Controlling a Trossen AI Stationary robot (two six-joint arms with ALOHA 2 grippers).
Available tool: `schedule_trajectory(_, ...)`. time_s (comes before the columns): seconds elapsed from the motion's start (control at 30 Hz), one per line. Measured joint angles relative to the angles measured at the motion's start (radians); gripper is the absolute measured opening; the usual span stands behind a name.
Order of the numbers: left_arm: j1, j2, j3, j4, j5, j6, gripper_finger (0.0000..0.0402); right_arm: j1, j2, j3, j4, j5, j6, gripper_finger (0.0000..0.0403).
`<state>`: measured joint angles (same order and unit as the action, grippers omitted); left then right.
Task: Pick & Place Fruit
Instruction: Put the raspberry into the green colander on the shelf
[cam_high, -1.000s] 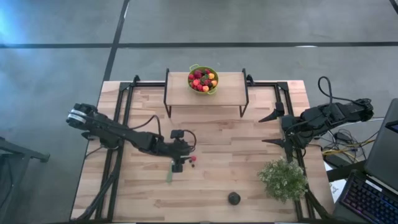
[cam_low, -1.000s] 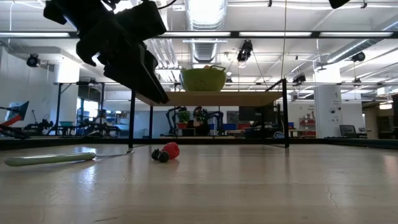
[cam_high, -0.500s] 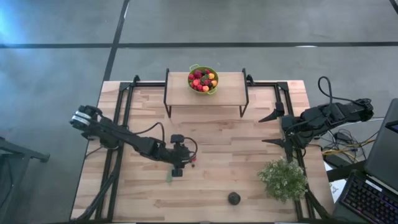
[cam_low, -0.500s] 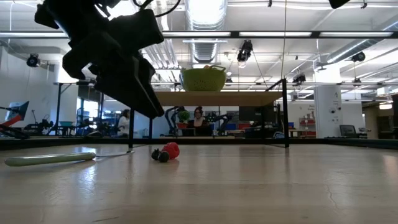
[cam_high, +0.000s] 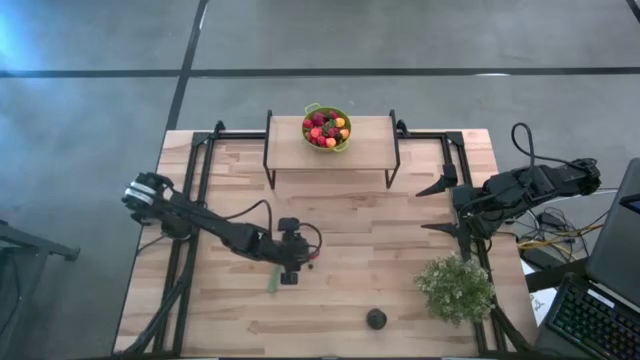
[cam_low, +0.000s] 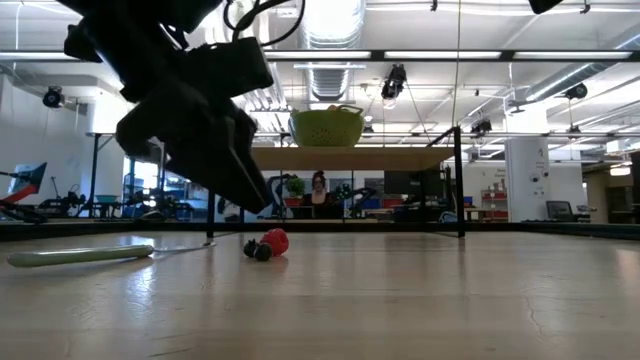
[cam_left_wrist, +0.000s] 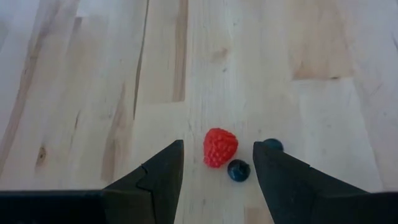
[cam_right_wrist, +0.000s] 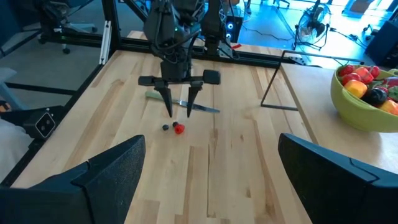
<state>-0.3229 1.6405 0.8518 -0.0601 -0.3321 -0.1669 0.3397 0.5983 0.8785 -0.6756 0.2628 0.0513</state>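
The left pincer (cam_left_wrist: 216, 171) hangs wide over the raspberry (cam_left_wrist: 220, 147) on the bench (cam_left_wrist: 298, 56), and a blueberry (cam_left_wrist: 237, 170) touching it could be nudged away or squashed if the fingers close off-centre, while the right pincer (cam_right_wrist: 208, 165) waits wide apart.

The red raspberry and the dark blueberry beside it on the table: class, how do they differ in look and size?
The raspberry is bright red, the blueberry dark blue. The raspberry has a bumpy skin, the blueberry a smooth, rounded one. The raspberry is clearly larger than the blueberry. Both lie loose on the wooden table, close together, between the open fingers of the left end effector.
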Motion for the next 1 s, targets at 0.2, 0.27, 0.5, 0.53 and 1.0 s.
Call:
schedule_trajectory(0.2, 0.001, 0.030, 0.013, 0.003, -0.002, 0.000, 0.0199, 0.000, 0.000, 0.000, 0.000, 0.000, 0.000, 0.0363)
schedule_trajectory(0.27, 0.001, 0.043, 0.018, 0.007, -0.003, 0.000, 0.0199, 0.000, 0.000, 0.000, 0.000, 0.000, 0.000, 0.0363)
schedule_trajectory(0.5, 0.001, 0.093, 0.040, 0.008, -0.009, -0.004, 0.0199, 0.000, 0.000, 0.000, 0.000, 0.000, 0.000, 0.0363)
schedule_trajectory(0.53, 0.002, 0.099, 0.045, 0.009, -0.010, -0.006, 0.0199, 0.000, 0.000, 0.000, 0.000, 0.000, 0.000, 0.0363)
schedule_trajectory(1.0, 0.008, 0.152, 0.052, 0.031, -0.012, -0.015, 0.0199, 0.000, 0.001, 0.000, 0.000, 0.000, 0.000, 0.0363)
